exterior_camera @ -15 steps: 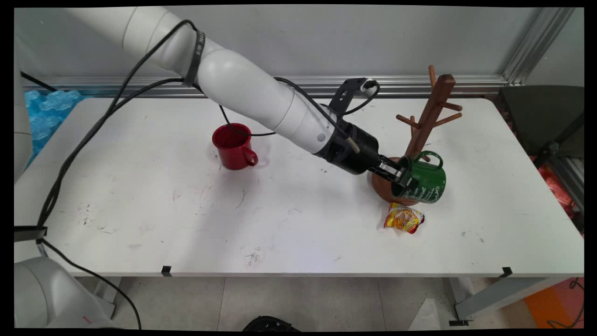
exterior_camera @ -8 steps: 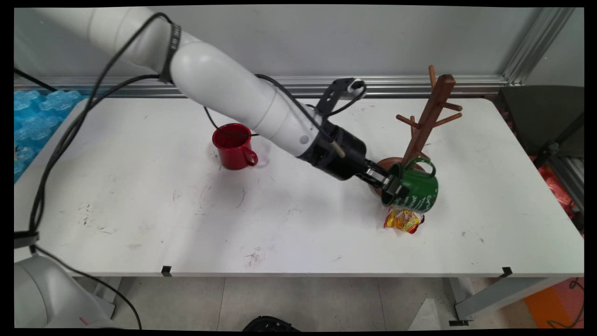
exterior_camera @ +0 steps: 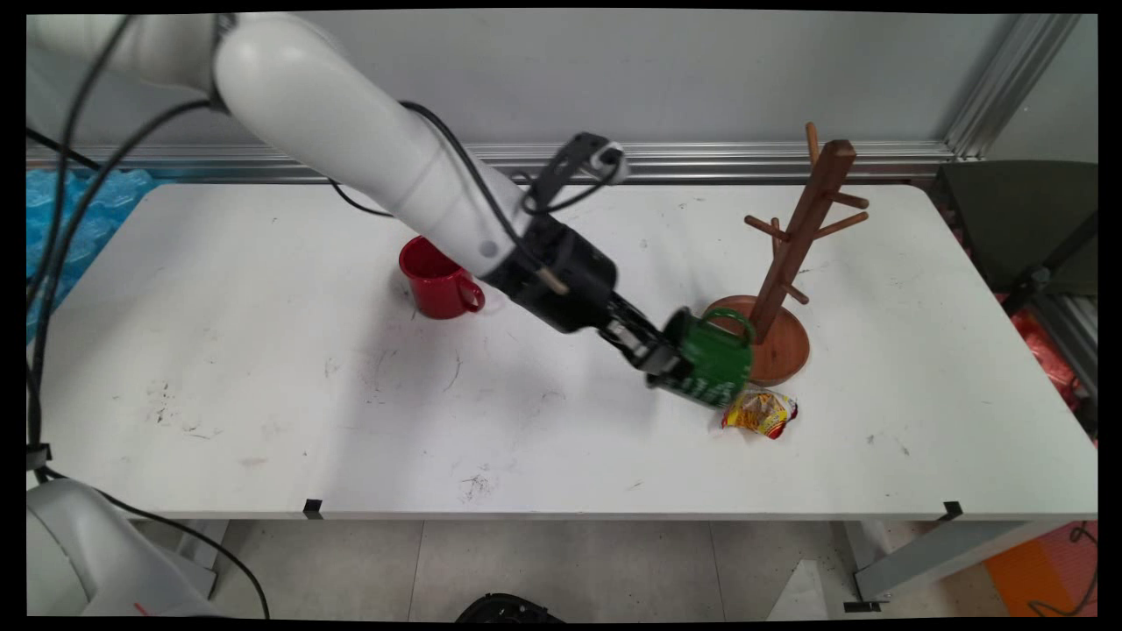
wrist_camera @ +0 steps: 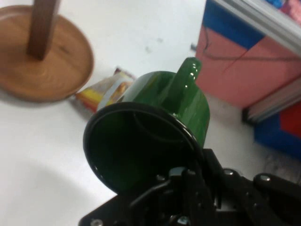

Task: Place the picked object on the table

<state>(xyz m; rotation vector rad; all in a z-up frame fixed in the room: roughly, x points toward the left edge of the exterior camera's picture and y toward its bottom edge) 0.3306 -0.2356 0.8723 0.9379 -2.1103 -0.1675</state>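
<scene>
My gripper (exterior_camera: 659,358) is shut on the rim of a green mug (exterior_camera: 712,358), which it holds tipped on its side just above the table, handle up. In the hand view the green mug (wrist_camera: 155,136) fills the middle, its dark mouth facing the camera, and my gripper (wrist_camera: 188,181) pinches its rim at the bottom. The wooden mug tree (exterior_camera: 793,245) stands just right of the mug on its round base (exterior_camera: 784,350); no mug hangs on its pegs. A yellow snack packet (exterior_camera: 759,412) lies on the table right below the mug.
A red mug (exterior_camera: 436,279) stands upright left of the arm, near the table's middle. The table's front edge (exterior_camera: 561,515) runs below. Beyond the right end of the table are dark and red-orange objects (exterior_camera: 1021,237). Blue bubble wrap (exterior_camera: 61,219) lies off the left end.
The gripper has carried the green mug left, away from the mug tree's trunk and off its base. The tree's base is now uncovered.
</scene>
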